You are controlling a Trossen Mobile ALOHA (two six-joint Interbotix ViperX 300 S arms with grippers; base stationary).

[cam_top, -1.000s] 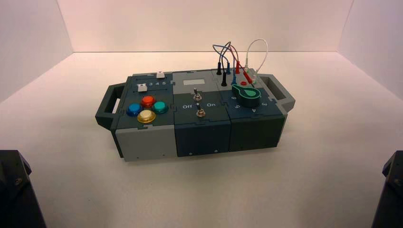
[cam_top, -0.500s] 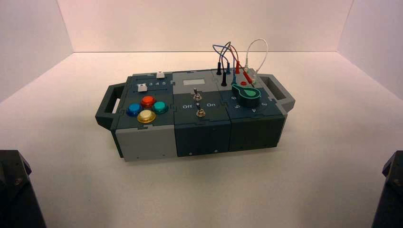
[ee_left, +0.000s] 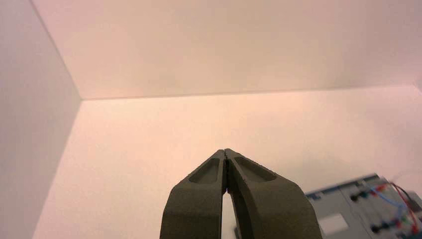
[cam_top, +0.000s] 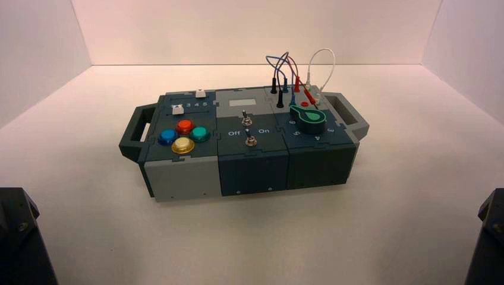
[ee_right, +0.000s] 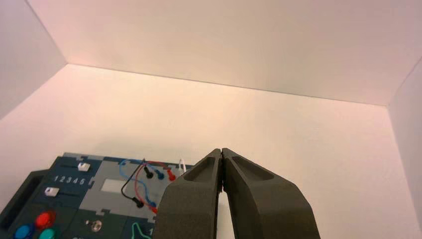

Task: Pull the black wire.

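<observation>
- Two arms are moving, their grippers outside the high view, well apart from the box [cam_top: 178, 178]; the black wire [cam_top: 278, 70] is looping up from the far right of the box top, its two black plugs [cam_top: 280, 100] standing in sockets just behind the green knob [cam_top: 310, 120], among blue-, red- and white-plugged leads.
- Left wrist view: the left gripper [ee_left: 226, 152] is hanging with its jaws pressed together and nothing between them — only a corner of the box is showing, the black wire too small to pick out.
- Right wrist view: the right gripper [ee_right: 221, 151] is likewise closed tip to tip and empty, while the black wire [ee_right: 127, 182] is curving between its plugs. The lead looks light and limp, so gripping a stiff tapered plug — not the loop — seems the surer hold.
</observation>
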